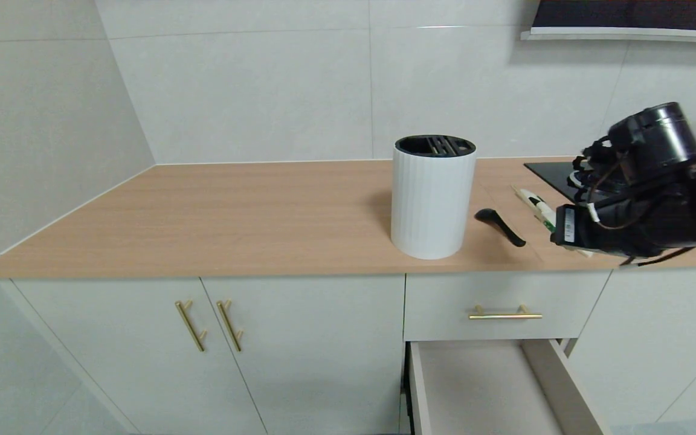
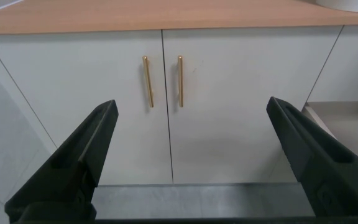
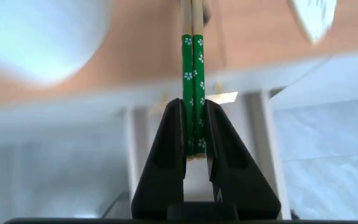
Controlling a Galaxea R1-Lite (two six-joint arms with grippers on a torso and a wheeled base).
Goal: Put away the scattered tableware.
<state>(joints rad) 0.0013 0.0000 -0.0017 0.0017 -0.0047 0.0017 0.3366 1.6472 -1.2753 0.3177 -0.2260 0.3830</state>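
Early going: nothing sticks out of the holder (image 1: 432,199).
Right gripper (image 3: 194,134) clamps chopsticks (image 3: 192,74); left gripper (image 2: 191,124) spread apart; black utensil (image 1: 499,226) waits on bench (image 1: 233,217).

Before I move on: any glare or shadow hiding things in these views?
Head view: soft shadow beside the holder on the counter, nothing hidden. Right wrist view: small glint behind the chopsticks. Left wrist view: cupboard doors evenly lit.
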